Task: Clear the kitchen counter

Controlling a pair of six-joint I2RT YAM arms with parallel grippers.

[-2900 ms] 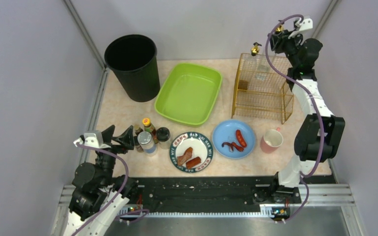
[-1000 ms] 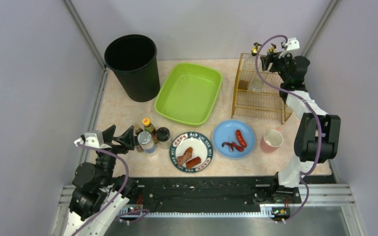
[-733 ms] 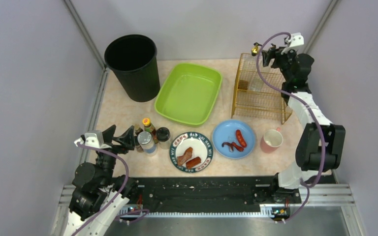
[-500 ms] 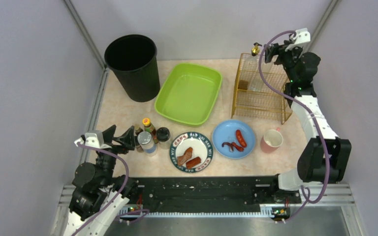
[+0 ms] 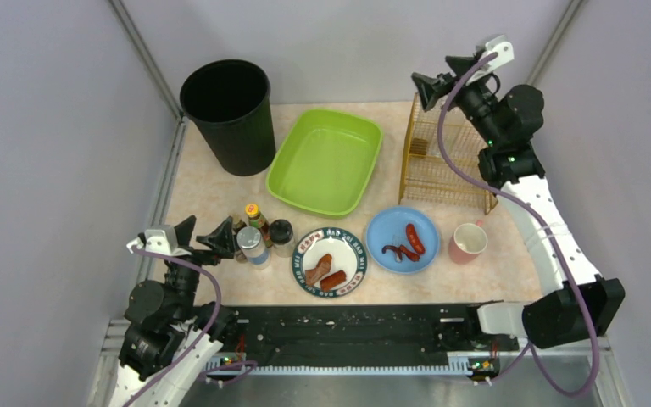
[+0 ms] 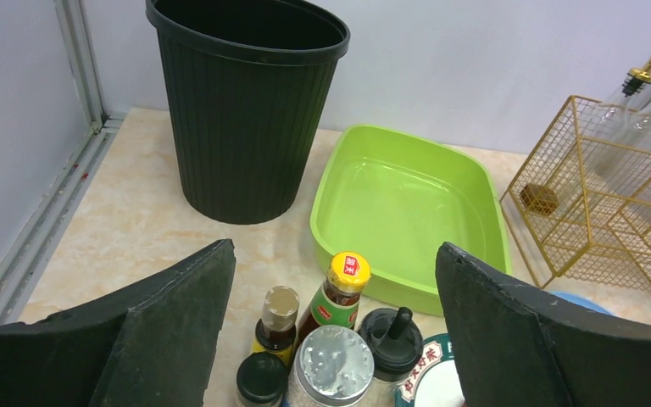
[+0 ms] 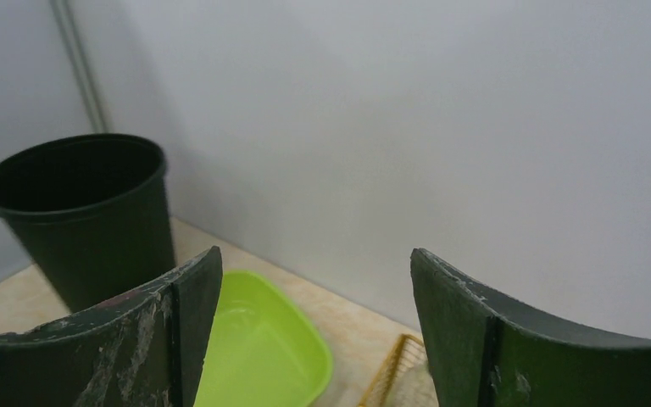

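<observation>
Left gripper (image 5: 206, 235) is held well up at the near left edge of the kitchen counter (image 5: 212, 191), jaws spread wide and empty, facing the bottle cluster (image 5: 254, 242) just ahead. Right gripper (image 5: 441, 76) is raised above the counter's far right corner, over the gold wire rack (image 5: 441, 170), jaws likewise wide, holding nothing
</observation>
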